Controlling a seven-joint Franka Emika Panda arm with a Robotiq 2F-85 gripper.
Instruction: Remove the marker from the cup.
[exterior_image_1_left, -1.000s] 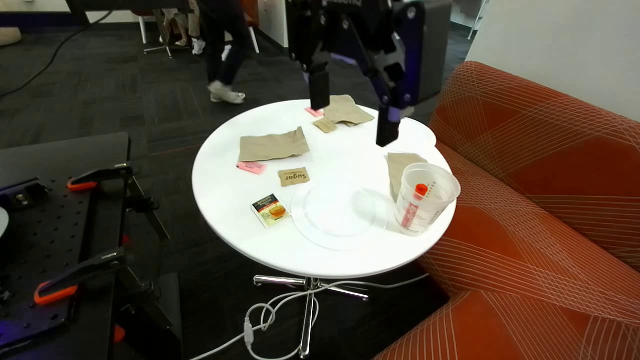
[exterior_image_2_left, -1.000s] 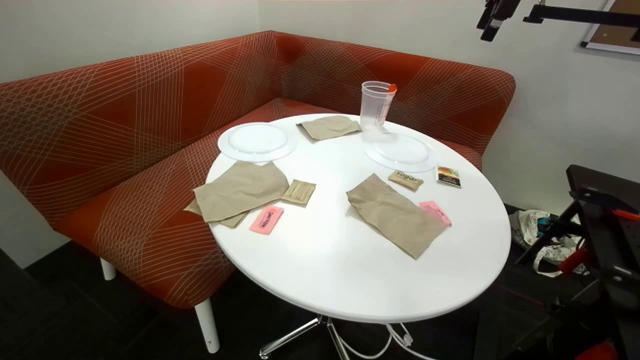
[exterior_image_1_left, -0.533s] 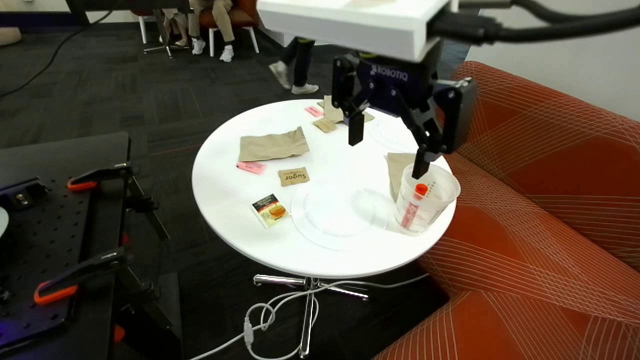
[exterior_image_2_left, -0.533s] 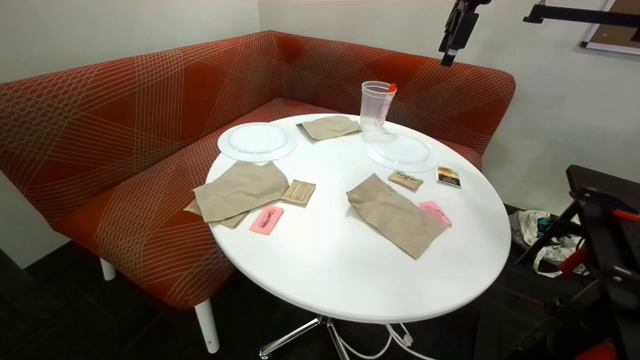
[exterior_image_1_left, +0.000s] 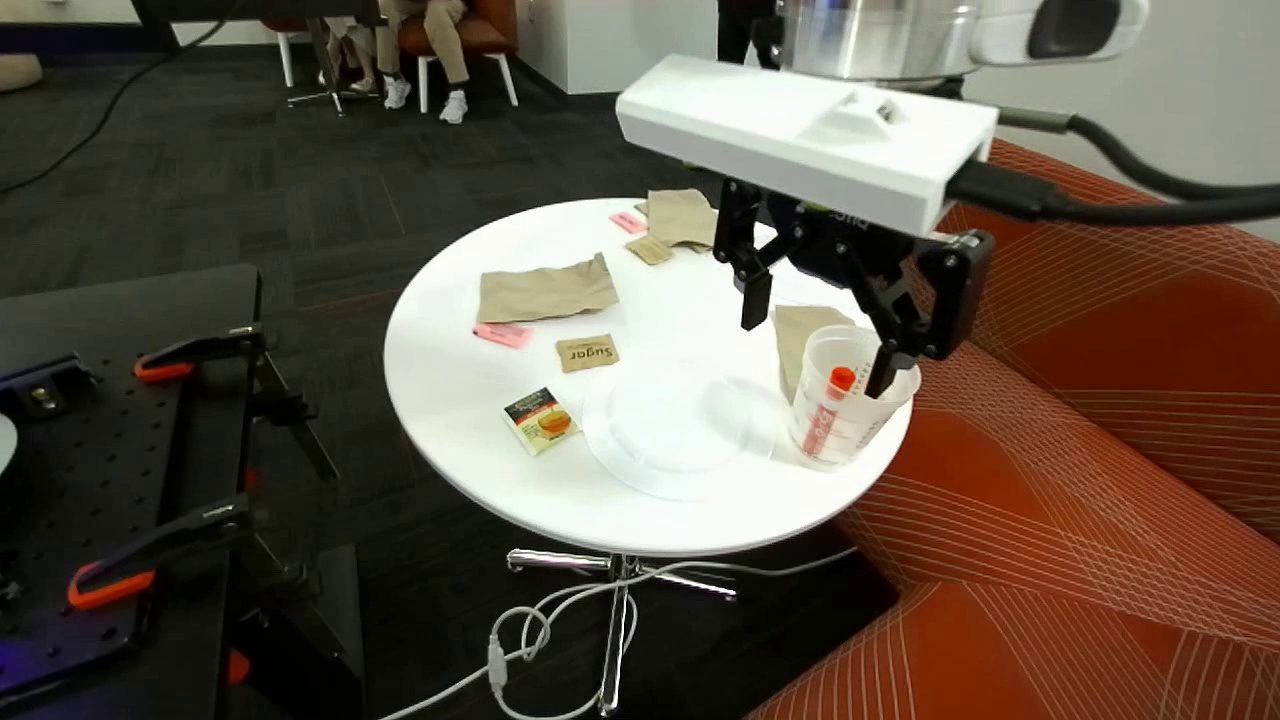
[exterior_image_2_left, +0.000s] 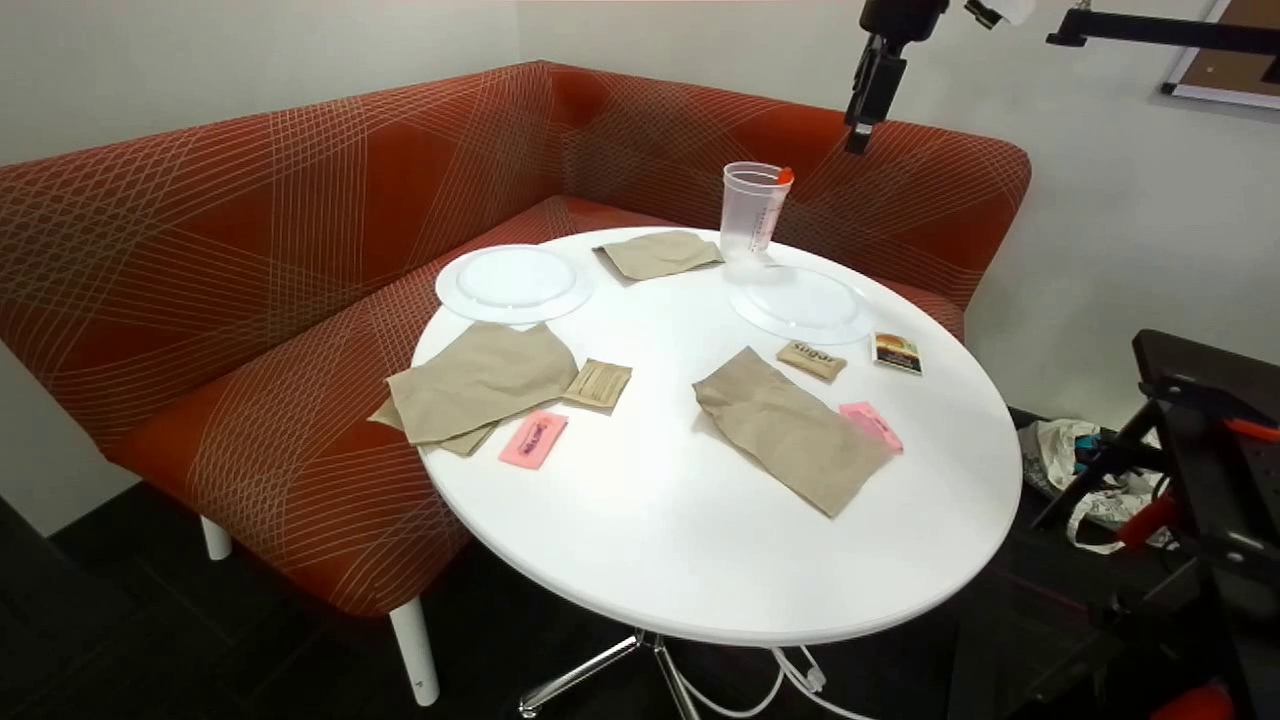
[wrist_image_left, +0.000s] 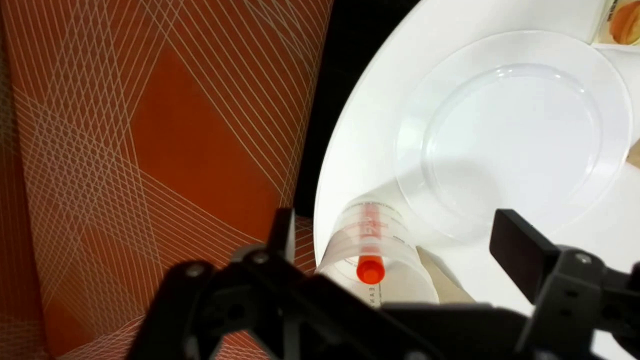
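A clear plastic cup (exterior_image_1_left: 868, 430) stands upright near the table edge; it also shows in an exterior view (exterior_image_2_left: 745, 215) and the wrist view (wrist_image_left: 402, 252). A red marker (exterior_image_1_left: 842, 380) leans inside it, its red end at the rim; it shows in an exterior view (exterior_image_2_left: 785, 176) and the wrist view (wrist_image_left: 370, 270). My gripper (exterior_image_1_left: 820, 340) is open and empty above the cup; in an exterior view the gripper (exterior_image_2_left: 860, 135) hangs higher, apart from the cup. In the wrist view the marker lies between the open fingers (wrist_image_left: 395, 232), nearer the left one.
A clear plate (exterior_image_1_left: 680, 430) lies beside the cup on the round white table (exterior_image_1_left: 440, 370). A brown napkin (exterior_image_2_left: 660, 255) lies close to the cup. Several packets and napkins are spread around. An orange bench (exterior_image_1_left: 1050, 500) runs along the table. A second plate (exterior_image_2_left: 515, 283) lies farther off.
My gripper has come down and toward the cup, staying open. More of the wrist now shows above it. The cup and marker have not moved. A person walked through the background.
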